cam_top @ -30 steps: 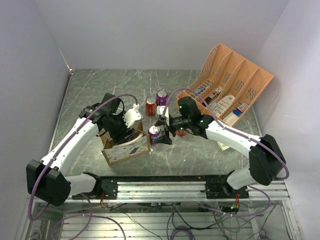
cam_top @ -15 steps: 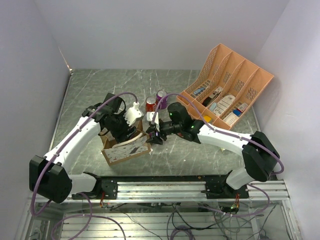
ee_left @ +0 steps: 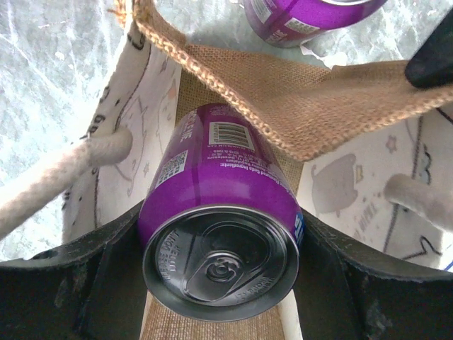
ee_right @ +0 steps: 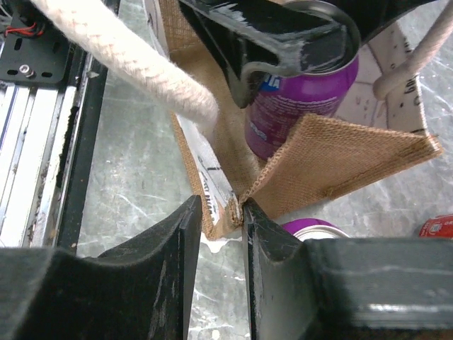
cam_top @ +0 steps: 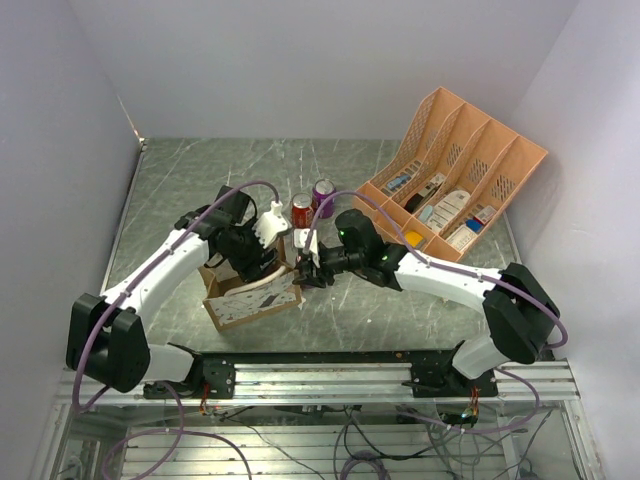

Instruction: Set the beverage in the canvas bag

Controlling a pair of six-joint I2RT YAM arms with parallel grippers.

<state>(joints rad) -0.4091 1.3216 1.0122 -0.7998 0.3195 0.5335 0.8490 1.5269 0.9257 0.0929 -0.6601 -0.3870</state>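
Note:
The canvas bag [cam_top: 245, 305] stands on the table in front of the left arm, brown burlap [ee_left: 318, 106] with a white patterned side and cream rope handles [ee_right: 134, 57]. My left gripper [ee_left: 221, 234] is shut on the beverage, a purple can [ee_left: 219, 205], held tilted in the bag's open mouth. In the right wrist view this same can [ee_right: 304, 99] shows inside the bag. My right gripper [ee_right: 221, 212] has its jaws narrowed round the bag's top corner [ee_right: 237, 205], pinching it. From above, the right gripper [cam_top: 303, 272] sits at the bag's right end.
A second purple can [ee_right: 315, 230] stands on the table right by the bag's corner. A red can [cam_top: 302, 208] and another purple can [cam_top: 323, 190] stand behind the grippers. An orange file organizer [cam_top: 460, 170] with papers fills the back right.
The right arm has swung left to the bag and its jaws have narrowed onto the bag's corner. The left gripper has shifted slightly back with its can.

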